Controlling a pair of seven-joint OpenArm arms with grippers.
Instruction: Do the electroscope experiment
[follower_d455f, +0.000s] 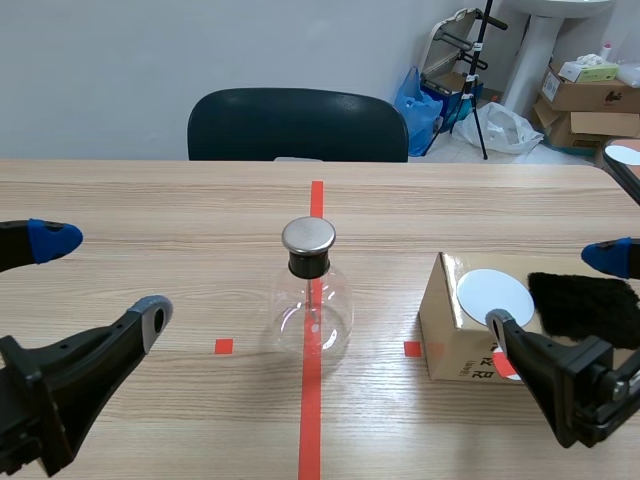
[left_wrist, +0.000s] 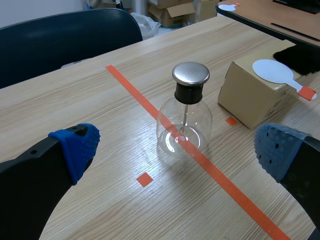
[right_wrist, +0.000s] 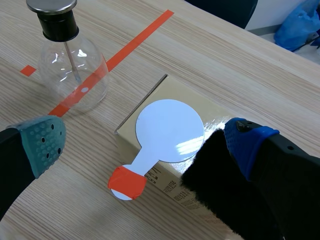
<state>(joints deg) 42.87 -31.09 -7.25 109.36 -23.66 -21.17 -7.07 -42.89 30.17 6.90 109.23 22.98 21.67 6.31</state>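
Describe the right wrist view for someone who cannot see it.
A white disc paddle with an orange-taped handle lies on a cardboard box between the right arm's open fingers. A black fuzzy cloth lies beside it on the box, and a metal-capped electroscope flask stands further ahead on the table.

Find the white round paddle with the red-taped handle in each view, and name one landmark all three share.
Scene view: the paddle lies on the cardboard box, right of the glass flask, beside the black cloth.
Left wrist view: the paddle lies on the box, beside the flask.
Right wrist view: the paddle lies on the box between flask and cloth, handle overhanging.
Shared landmark: the metal-capped flask.
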